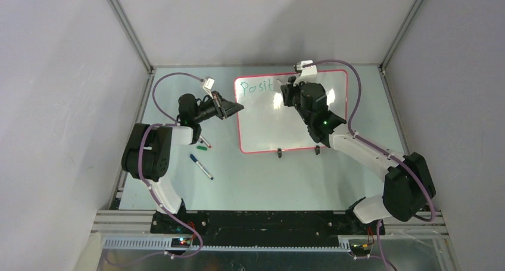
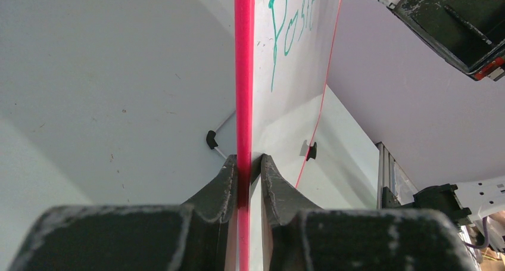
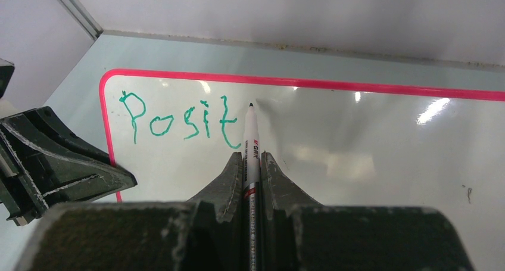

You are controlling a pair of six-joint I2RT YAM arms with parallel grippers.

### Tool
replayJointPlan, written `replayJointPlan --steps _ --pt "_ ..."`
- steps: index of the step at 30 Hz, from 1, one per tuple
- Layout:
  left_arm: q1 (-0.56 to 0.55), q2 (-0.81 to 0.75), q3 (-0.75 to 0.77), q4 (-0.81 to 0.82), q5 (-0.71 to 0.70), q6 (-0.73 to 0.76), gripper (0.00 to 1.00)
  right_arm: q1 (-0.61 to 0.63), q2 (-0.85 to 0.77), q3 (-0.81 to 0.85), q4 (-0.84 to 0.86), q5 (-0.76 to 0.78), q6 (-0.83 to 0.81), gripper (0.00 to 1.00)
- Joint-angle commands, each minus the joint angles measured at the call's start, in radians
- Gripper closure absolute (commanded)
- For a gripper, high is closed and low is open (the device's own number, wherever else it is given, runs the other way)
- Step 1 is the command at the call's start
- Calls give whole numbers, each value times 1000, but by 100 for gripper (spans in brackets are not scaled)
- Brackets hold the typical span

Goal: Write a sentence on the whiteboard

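Pale tabletop (image 1: 268,181), whiteboard (image 1: 262,122) edge between left jaws

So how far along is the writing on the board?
Done: green letters "Posit" at the whiteboard's top left. In hand: right claw shut on the marker, tip just past the "t"; left claw pinching the rim. Left: the rest of the sentence.

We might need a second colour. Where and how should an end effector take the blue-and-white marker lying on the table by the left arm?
Grip the blue-and-white marker mid-barrel, coming straight down from above, jaws set across its diagonal length. It lies flat on the table, apart from the other pen, so both sides look free.
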Motion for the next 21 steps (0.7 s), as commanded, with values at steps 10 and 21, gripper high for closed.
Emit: replayJointPlan --steps 10,21 --pt "-13 -27 -1 15 -29 55 100 0 28 61 14 -4 10 100" --pt "-13 -27 -3 16 -28 55 100 0 38 69 -3 15 15 100"
